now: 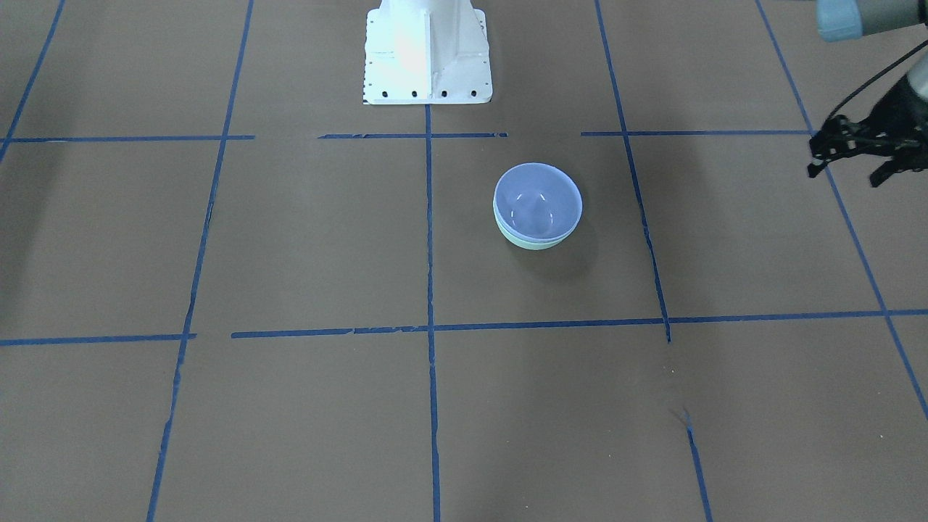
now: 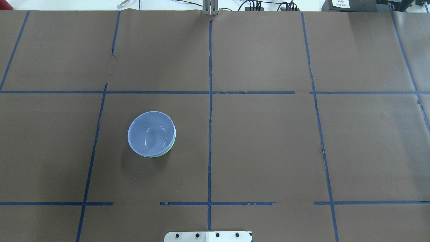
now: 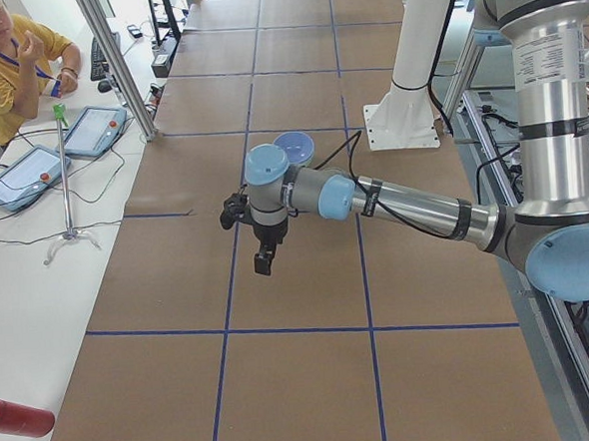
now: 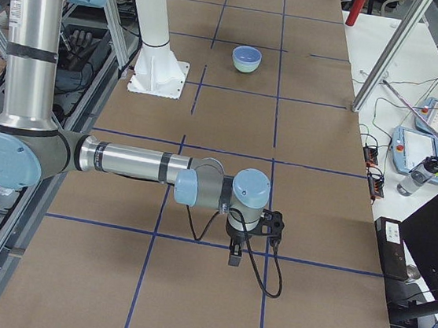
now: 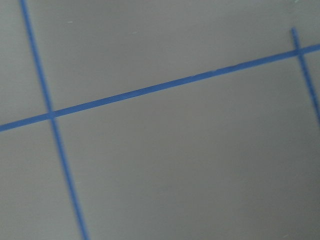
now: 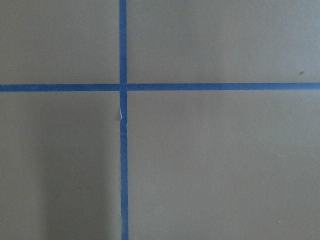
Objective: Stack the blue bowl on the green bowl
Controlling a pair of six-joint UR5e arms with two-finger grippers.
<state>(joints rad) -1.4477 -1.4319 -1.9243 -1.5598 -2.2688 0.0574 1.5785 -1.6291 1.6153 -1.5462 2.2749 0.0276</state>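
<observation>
Saw blue bowl (image 1: 537,199) nested off-centre in green bowl (image 1: 536,245), left gripper (image 1: 843,176) spread empty, right gripper (image 4: 234,256) open too; feared a slide.

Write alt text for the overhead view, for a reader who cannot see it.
A blue bowl sits nested inside a green bowl, left of centre on a brown table marked with blue tape lines. No robot arm is in view.
</observation>
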